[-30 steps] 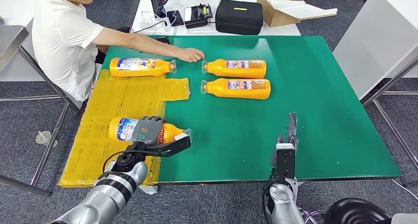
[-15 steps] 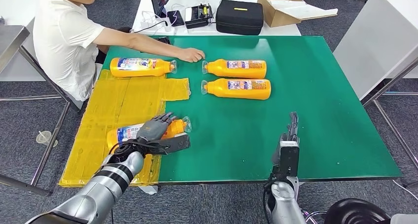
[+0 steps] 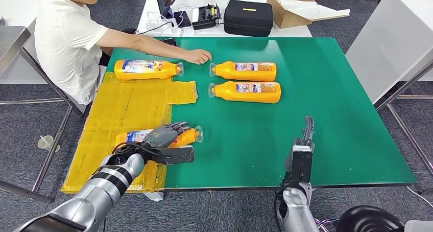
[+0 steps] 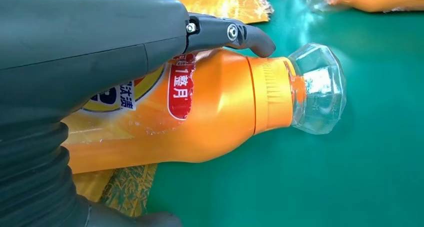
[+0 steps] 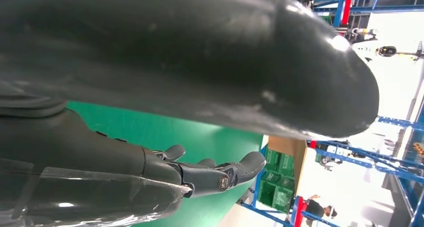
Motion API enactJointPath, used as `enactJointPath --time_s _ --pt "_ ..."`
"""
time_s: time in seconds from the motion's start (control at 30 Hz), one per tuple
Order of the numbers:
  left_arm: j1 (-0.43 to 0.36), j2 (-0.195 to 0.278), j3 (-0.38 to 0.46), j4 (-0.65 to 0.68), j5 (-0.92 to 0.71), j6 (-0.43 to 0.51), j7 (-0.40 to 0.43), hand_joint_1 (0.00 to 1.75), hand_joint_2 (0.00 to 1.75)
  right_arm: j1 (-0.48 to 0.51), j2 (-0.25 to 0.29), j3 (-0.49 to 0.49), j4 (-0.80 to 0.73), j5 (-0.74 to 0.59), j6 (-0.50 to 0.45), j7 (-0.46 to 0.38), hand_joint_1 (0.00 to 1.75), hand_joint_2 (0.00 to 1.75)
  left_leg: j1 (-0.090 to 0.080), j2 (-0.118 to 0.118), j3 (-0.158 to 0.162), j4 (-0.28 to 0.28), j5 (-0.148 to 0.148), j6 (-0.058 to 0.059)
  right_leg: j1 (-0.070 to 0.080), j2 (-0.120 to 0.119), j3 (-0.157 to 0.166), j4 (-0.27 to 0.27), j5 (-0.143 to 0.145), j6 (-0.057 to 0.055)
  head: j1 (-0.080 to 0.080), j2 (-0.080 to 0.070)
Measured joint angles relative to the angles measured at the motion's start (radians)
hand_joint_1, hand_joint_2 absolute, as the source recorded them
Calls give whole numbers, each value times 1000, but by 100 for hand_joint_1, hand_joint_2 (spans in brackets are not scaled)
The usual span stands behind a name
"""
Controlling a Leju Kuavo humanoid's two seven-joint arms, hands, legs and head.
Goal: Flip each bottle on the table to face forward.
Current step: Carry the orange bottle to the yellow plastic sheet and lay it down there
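Four orange bottles with clear caps lie on their sides on the green table. The near-left bottle lies on yellow tape, cap pointing right. My left hand rests on top of it, fingers stretched across its body. The thumb lies apart on the near side. In the left wrist view a fingertip touches the neck of this bottle, whose red and blue label faces the camera. One bottle lies far left, two bottles at mid-back. My right hand stands empty at the front edge, fingers straight.
A person in a white shirt sits at the left, one hand resting on the table between the far bottles. Yellow tape covers the table's left part. A black case and a cardboard box stand on the table behind.
My left hand's fingers have uncurled from a grip and now lie flat over the near bottle, which is still in about the same place. The right hand barely moved.
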Motion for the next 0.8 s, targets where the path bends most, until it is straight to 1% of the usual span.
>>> enactJointPath --time_s 0.2,0.33,0.4,0.53,0.6,0.67,0.8 --pt "52 5 -55 -113 63 191 -10 0 175 5 -8 9 -3 18 -34 0 0 0 0 0 0 0 0 0 0 0 0 0 0 0 0 0" --pt "115 3 -82 -223 127 313 -15 0 175 7 -21 28 -3 74 -105 0 0 0 0 0 0 0 0 0 0 0 -1 0 0 0 0 0" --pt "148 1 -91 -278 154 356 -19 0 175 8 -29 35 -3 82 -122 0 0 0 0 0 -1 0 0 0 0 0 -1 0 0 0 0 0" --pt "193 2 -103 -370 180 415 -15 0 175 12 -43 44 -2 122 -140 0 0 175 0 0 -1 0 0 0 0 0 -1 0 0 0 0 0" --pt "205 4 -109 -406 195 423 -18 0 175 5 -55 49 16 217 -162 8 0 175 0 1 -1 0 0 0 0 0 -1 0 0 0 0 0" --pt "213 6 -119 -433 212 417 -28 0 175 -11 -74 58 58 347 -177 33 0 175 0 1 -1 0 0 0 0 0 -1 0 0 0 0 0" --pt "230 7 -133 -478 259 398 -62 0 175 -61 -132 75 172 573 -176 134 0 175 0 -1 -1 0 0 1 0 -1 0 0 0 0 0 0"
